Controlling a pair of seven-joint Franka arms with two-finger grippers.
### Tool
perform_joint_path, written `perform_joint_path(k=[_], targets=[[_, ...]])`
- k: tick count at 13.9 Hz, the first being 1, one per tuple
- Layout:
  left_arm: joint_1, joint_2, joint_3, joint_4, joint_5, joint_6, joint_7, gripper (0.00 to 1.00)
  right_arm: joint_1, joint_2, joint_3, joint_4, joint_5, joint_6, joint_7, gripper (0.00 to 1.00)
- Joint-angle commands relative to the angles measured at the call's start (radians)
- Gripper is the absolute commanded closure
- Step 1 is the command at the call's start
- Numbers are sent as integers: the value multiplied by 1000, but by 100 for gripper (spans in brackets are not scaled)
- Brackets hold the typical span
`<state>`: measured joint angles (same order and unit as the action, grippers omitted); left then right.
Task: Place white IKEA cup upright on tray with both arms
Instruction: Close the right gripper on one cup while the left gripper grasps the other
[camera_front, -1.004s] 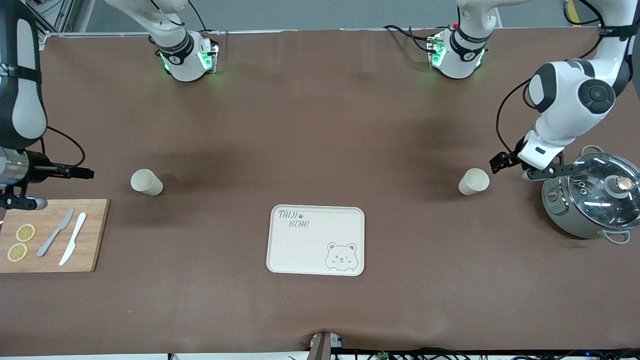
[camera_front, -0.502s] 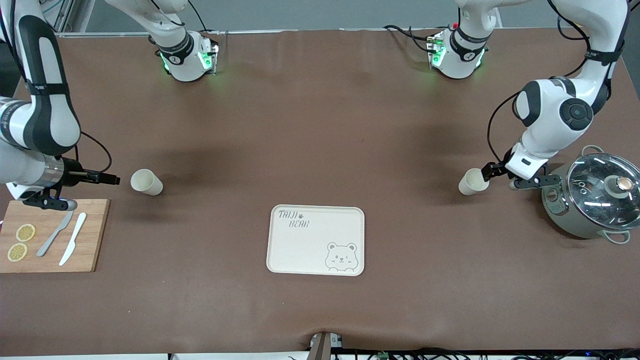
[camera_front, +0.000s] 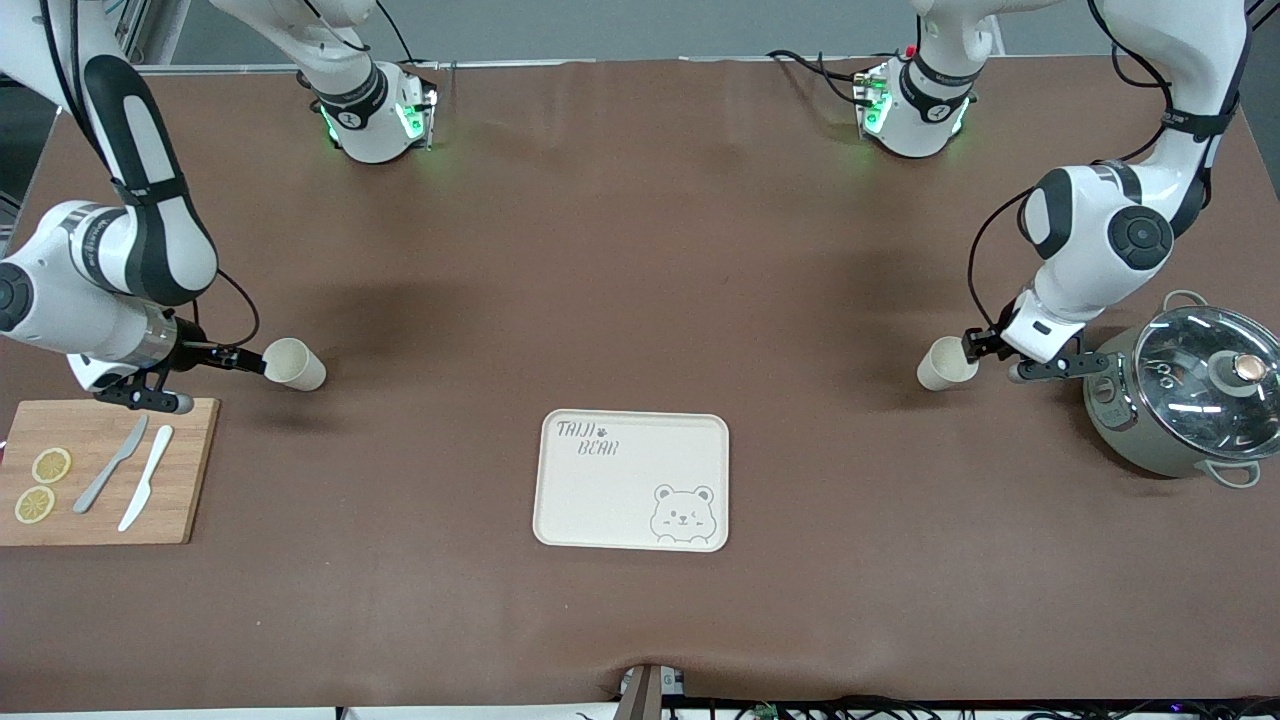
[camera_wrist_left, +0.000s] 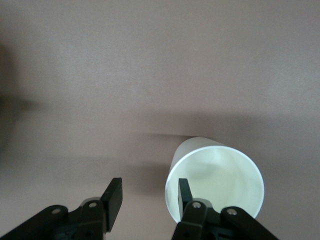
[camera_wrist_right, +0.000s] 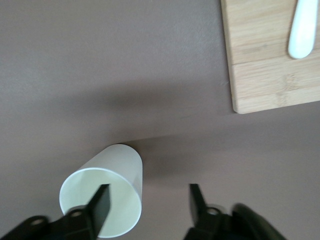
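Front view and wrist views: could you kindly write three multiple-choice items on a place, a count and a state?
1. The tray lies: A on a stove; B nearer the front camera than both cups; C in a drawer.
2. Lemon slices on the cutting board: A one; B two; C four.
3. The cups are: A upright; B stacked; C on their sides.
B: it shows lower than either cup. B: two yellow rounds. A: each mouth faces up, with an open gripper, left gripper and right gripper, at its rim.
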<state>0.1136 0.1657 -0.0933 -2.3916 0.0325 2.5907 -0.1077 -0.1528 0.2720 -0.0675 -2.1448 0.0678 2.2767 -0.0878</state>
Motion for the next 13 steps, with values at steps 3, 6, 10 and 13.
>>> perform_joint_path(k=[3,6,10,13], targets=[[0,0,-17,-3,-42,11,2,63,13,-1,9,-73,72,94,-1,56],[0,-2,-25,-3,-43,5,3,76,18,15,9,-87,72,124,0,90],[-2,15,-42,9,-66,5,3,92,39,15,9,-80,72,98,10,100],[-2,18,-43,9,-75,5,5,100,70,10,11,15,73,-95,80,100]])
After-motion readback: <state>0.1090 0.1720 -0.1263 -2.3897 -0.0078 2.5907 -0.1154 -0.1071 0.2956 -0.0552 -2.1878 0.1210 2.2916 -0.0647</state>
